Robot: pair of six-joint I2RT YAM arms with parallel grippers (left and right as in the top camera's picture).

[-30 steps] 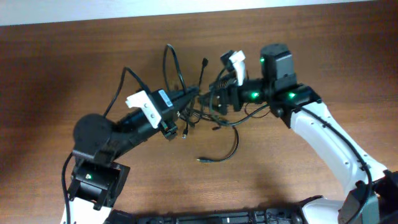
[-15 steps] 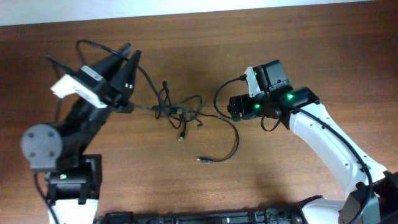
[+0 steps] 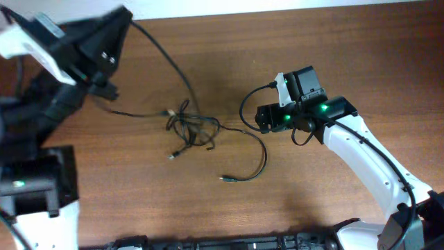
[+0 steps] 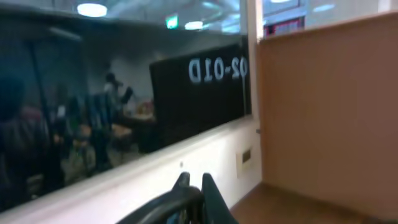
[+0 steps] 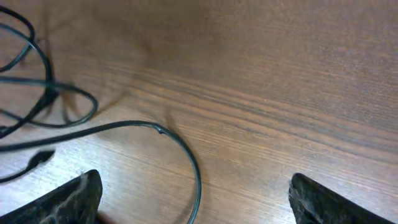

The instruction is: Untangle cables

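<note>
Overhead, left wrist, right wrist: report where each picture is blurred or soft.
Overhead: left arm and moving cables motion-smeared, table sharp. Left wrist: soft throughout, shut left claw dark below a reflective window. Right wrist: wood grain crisp, right claw soft at the bottom corners.

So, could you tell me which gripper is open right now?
The right gripper: its fingers stand wide apart over the table near the cables, whereas the left gripper has its fingers pressed together.

A wooden table (image 3: 333, 42) is seen beneath a dark window (image 4: 93, 93), where ceiling lights (image 4: 92, 9) are reflected above a white wall (image 4: 205, 168).
</note>
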